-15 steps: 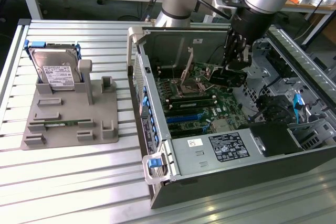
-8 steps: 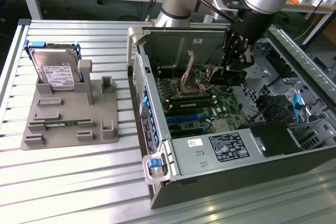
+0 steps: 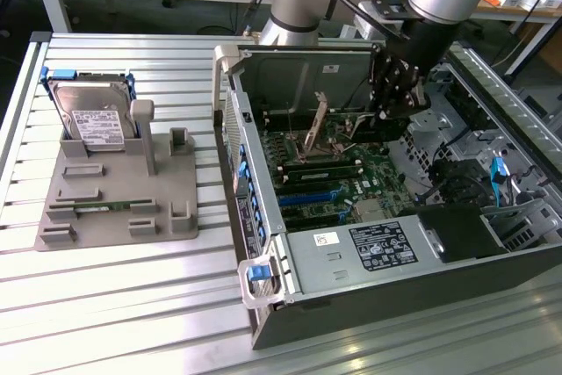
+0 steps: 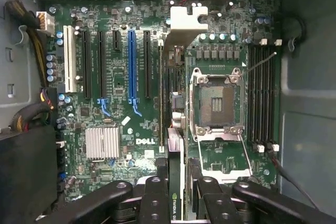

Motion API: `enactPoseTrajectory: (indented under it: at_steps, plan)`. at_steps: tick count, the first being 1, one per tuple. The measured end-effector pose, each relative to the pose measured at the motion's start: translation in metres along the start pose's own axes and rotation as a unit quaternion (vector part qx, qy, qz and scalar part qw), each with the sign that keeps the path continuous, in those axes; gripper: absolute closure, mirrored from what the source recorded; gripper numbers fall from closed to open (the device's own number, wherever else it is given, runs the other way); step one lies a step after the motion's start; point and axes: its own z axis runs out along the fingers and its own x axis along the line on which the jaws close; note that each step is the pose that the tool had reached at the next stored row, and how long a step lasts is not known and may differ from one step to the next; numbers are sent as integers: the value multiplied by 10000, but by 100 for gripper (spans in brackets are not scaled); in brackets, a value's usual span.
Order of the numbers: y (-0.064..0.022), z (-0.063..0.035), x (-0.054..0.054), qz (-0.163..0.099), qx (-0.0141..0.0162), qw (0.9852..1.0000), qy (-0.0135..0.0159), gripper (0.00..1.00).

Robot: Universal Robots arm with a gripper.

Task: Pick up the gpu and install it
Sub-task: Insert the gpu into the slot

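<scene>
The gpu [image 4: 169, 129] is seen edge-on in the wrist view as a thin dark card, with its silver bracket [image 4: 186, 22] at the far end. My gripper [image 4: 177, 176] is shut on it, one black finger on each side. The card hangs over the green motherboard [image 4: 115, 82], just beside the black expansion slot [image 4: 147, 64] and near the blue slot [image 4: 132, 61]. Whether it touches a slot I cannot tell. In the exterior view my gripper [image 3: 397, 94] reaches down into the open computer case [image 3: 263, 243], above the board.
A CPU socket [image 4: 215, 100] and memory slots [image 4: 262, 93] lie on the card's other side. A silver heatsink [image 4: 102, 142] and cables [image 4: 26, 114] sit near the case wall. Outside the case, a grey fixture [image 3: 114, 208] holds a hard drive [image 3: 95, 116] on the slatted table.
</scene>
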Motion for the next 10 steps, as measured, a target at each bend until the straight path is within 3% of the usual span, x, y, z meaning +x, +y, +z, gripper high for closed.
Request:
enactPoseTrajectory:
  at_steps: [8, 10]
  plan:
    - [0, 5, 0, -594, -16, 9982, 7, 74]
    - [0, 8, 0, -824, -23, 9966, 9, 74]
